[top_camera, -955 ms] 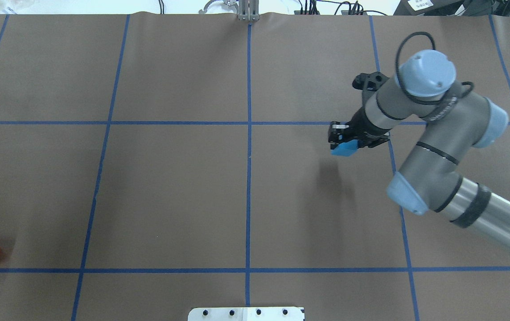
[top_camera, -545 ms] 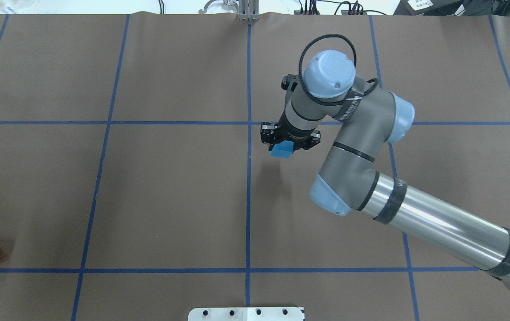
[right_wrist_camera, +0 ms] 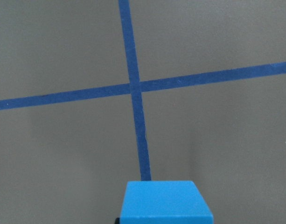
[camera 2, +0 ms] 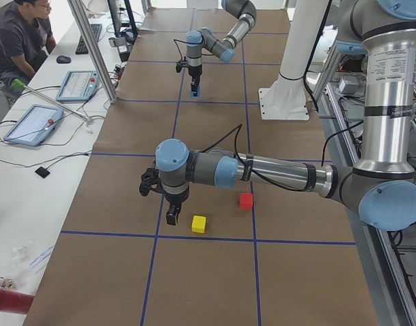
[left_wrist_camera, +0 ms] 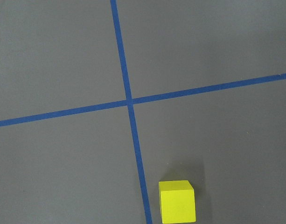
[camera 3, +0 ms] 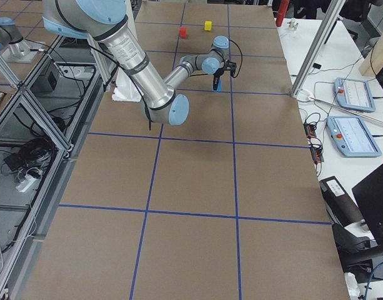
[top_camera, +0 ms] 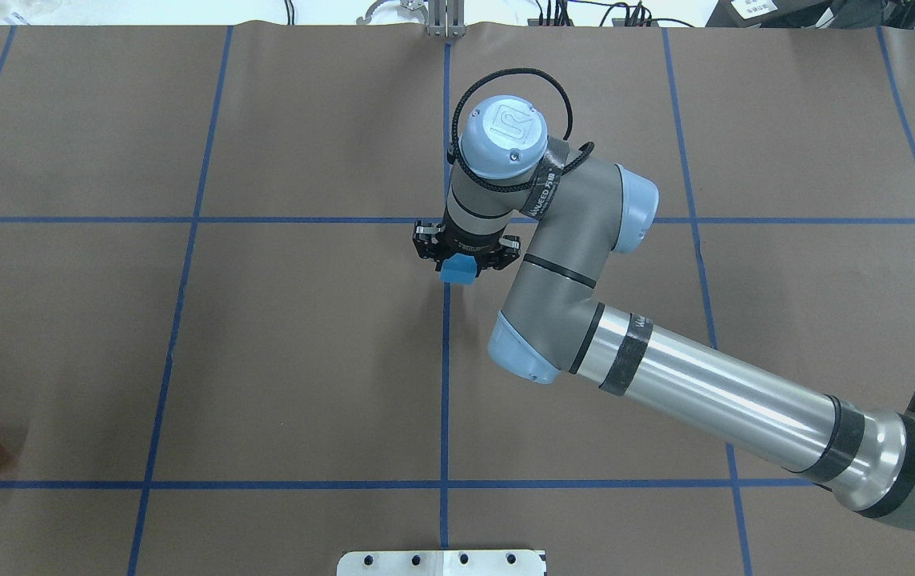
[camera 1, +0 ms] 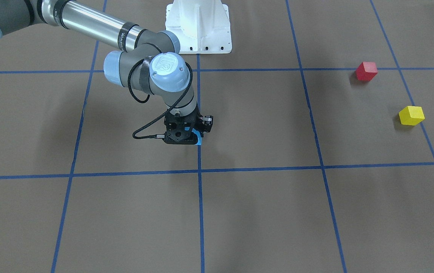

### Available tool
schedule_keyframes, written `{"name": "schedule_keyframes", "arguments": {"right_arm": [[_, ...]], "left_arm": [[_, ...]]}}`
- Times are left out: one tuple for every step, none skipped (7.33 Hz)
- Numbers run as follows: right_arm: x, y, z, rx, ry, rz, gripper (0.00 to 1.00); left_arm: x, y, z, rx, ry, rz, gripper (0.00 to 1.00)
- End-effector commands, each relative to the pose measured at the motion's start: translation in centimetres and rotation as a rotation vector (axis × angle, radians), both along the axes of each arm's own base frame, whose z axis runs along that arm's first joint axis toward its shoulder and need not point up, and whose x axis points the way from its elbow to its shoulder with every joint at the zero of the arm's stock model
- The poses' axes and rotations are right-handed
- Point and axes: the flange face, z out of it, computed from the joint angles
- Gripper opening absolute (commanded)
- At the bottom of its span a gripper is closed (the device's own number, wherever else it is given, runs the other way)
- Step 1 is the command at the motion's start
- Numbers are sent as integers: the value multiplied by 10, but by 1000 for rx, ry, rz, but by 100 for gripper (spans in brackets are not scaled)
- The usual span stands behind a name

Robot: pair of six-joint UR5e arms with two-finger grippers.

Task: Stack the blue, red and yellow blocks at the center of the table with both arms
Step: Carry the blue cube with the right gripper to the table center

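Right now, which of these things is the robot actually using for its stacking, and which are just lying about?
Part of the job: blue block, held in the right gripper; red block; yellow block, near the left gripper; table.
Just lying about: tablets and keyboard on the side bench; white base mount.

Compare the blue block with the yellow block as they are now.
Colour: the blue block is light blue, the yellow block yellow. State: the blue block sits in the right claw; the yellow block lies free on the table. Place: the blue block is at the middle tape line, the yellow block far on the robot's left. Both are plain cubes.
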Motion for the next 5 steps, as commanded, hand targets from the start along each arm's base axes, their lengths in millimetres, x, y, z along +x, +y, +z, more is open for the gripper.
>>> {"name": "schedule_keyframes", "arguments": {"right_arm": [[-10,-1,7,-2,20,-9,0],[-13,2,6,-1,19,-14,0],[-17,2,10,-5,28,-17,0],[-20,3,13,-7,33,-21,0],[-23,5,16,8,36,-37,0]], "left_arm": [[0,0,1,-1,0,1,100],[0,0,1,-1,0,1,100],[0,0,1,-1,0,1,100],[0,0,1,-1,0,1,100],[0,0,0,0,0,1,100]]}}
